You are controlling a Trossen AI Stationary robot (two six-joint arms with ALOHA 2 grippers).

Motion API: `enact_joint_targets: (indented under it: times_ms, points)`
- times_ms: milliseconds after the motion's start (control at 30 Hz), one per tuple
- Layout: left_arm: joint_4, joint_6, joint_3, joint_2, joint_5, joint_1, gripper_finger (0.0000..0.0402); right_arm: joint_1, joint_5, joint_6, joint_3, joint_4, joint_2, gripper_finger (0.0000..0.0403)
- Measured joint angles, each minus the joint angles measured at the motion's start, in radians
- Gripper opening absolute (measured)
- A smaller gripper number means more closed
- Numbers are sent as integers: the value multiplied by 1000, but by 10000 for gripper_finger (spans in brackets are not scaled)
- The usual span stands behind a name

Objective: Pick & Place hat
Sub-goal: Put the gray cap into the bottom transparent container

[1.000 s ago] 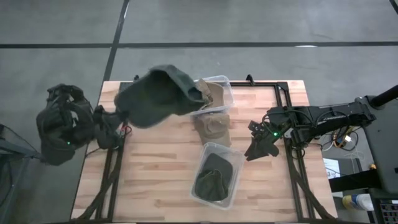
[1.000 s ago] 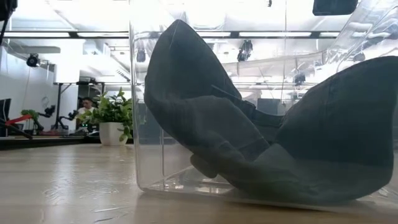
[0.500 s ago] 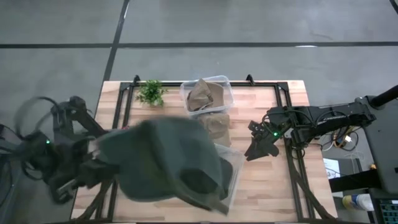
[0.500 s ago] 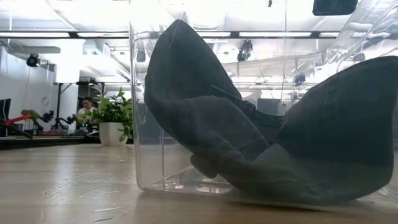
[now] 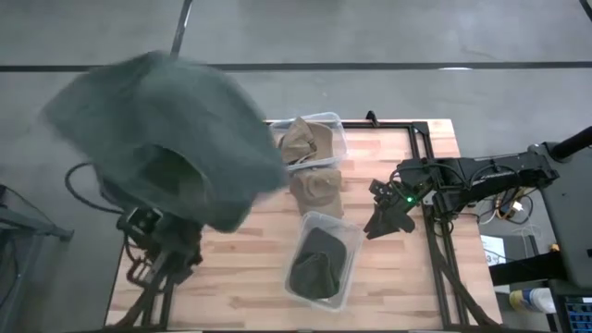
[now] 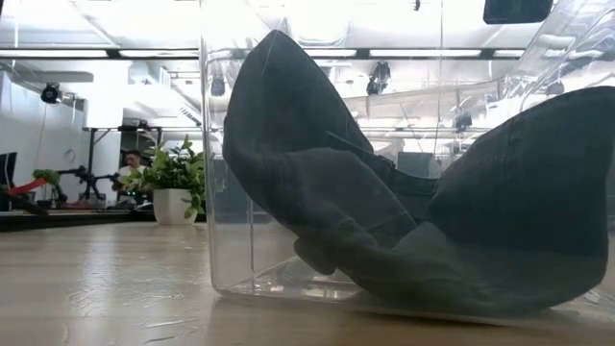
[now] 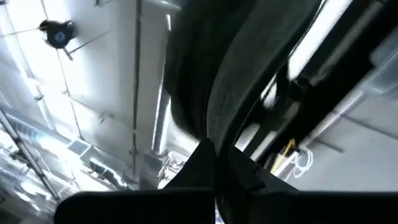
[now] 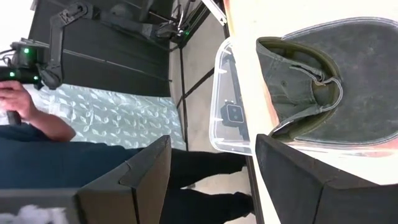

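raised high, left gripper (image 7: 214, 165) jaws pinching dark hat (image 5: 176, 129), seemingly; right gripper (image 5: 381, 222) jaws spread.

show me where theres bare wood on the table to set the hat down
Bare table lies at the near left, beside the near bin holding a dark hat, and along the right edge past the waiting open right gripper. The middle is crowded: far bin, tan hat. The shut left gripper swings the lifted hat over the far left.
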Motion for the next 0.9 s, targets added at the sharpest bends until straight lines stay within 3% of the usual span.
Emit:
enact_joint_targets:
  times_ms: [133, 333, 567, 633, 833, 900]
  points:
    - [-37, -158, 2, 0, 8, 67, 5, 0, 0, -1, 0, 0, 0, 228]
    - [-4, -117, 0, 16, 44, 85, 5, 0, 0, -1, 0, 0, 0, 228]
    - [-8, -188, 5, 50, -45, 88, 5, 0, 0, -1, 0, 0, 1, 228]
    - [-11, -218, 2, 75, -111, 88, 5, 0, 0, 1, 0, 0, 1, 228]
    - [11, -391, 8, 165, -472, 77, 5, 0, 0, 2, 0, 0, 1, 228]
    - [10, -426, 17, 194, -523, 73, 5, 0, 0, 2, 0, 0, 1, 228]
